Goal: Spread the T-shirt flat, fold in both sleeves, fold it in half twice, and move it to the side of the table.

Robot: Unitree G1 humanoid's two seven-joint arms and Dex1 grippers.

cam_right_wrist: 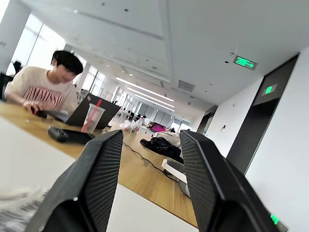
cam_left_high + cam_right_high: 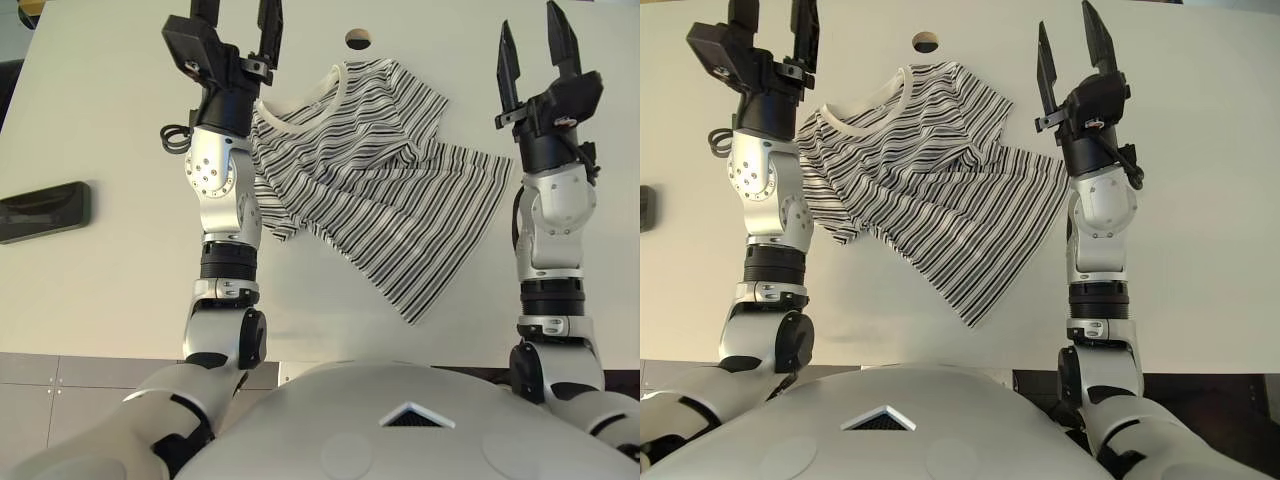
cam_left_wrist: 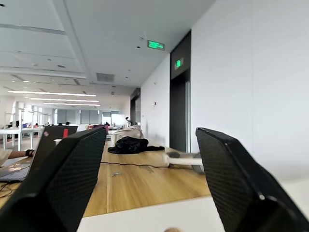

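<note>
A black-and-white striped T-shirt (image 2: 375,185) lies crumpled and partly folded over itself on the white table (image 2: 100,120), its white collar toward the far left and its hem corner pointing at me. My left gripper (image 2: 238,22) is raised above the table just left of the collar, open and holding nothing. My right gripper (image 2: 535,50) is raised to the right of the shirt, open and holding nothing. The left fingers (image 3: 72,179) and the right fingers (image 1: 96,188) both stand apart, pointing out over the table into the room.
A round hole (image 2: 358,39) sits in the table beyond the collar. A dark flat object (image 2: 42,211) lies at the table's left edge, and a black cable (image 2: 176,137) coils by my left arm. Bare table lies on both sides of the shirt.
</note>
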